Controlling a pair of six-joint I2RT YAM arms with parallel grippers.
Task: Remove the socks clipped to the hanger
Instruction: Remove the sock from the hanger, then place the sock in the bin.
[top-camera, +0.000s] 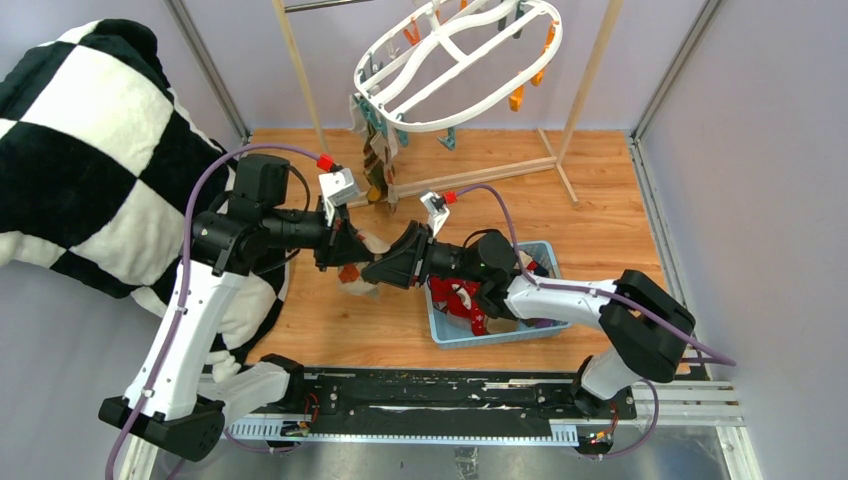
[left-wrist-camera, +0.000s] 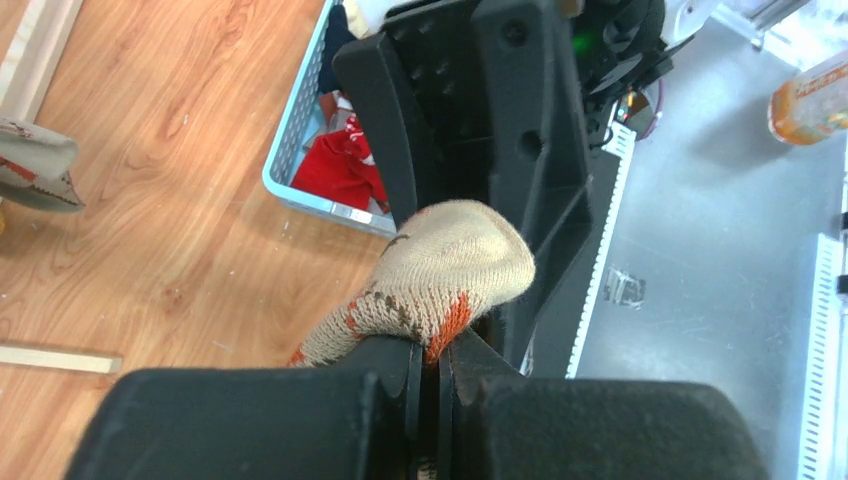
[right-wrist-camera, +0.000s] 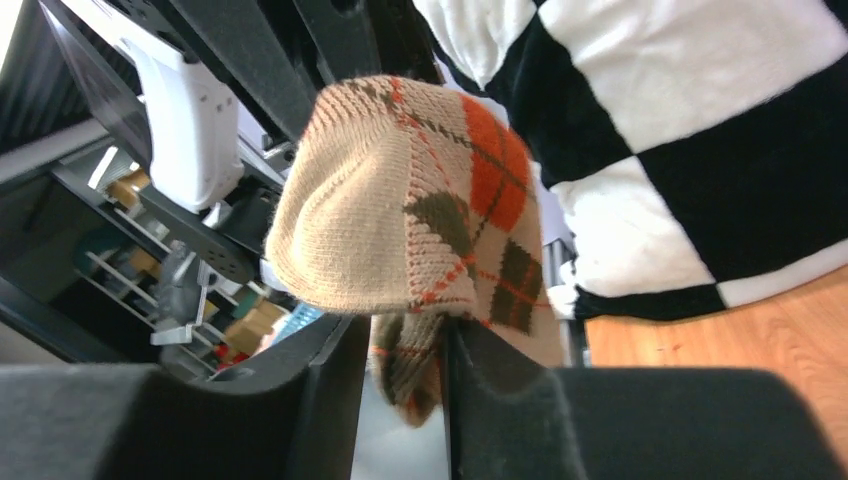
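Note:
A beige argyle sock (left-wrist-camera: 450, 260) with orange and olive diamonds is held in the air between both grippers above the wooden floor. My left gripper (left-wrist-camera: 430, 350) is shut on one end of it. My right gripper (right-wrist-camera: 400, 340) is shut too, and the sock's other end (right-wrist-camera: 400, 200) is clamped between its fingers, touching both of them. In the top view the left gripper (top-camera: 350, 250) and right gripper (top-camera: 378, 272) meet tip to tip at the sock (top-camera: 358, 285). The white oval hanger (top-camera: 450, 70) hangs tilted at the back, with a few socks (top-camera: 378, 165) still clipped at its lower left end.
A light blue basket (top-camera: 490, 335) holding a red sock (top-camera: 455, 300) and others lies under the right arm. The black-and-white checked blanket (top-camera: 90, 150) fills the left side. A light wooden rack (top-camera: 470, 180) stands behind, carrying the hanger.

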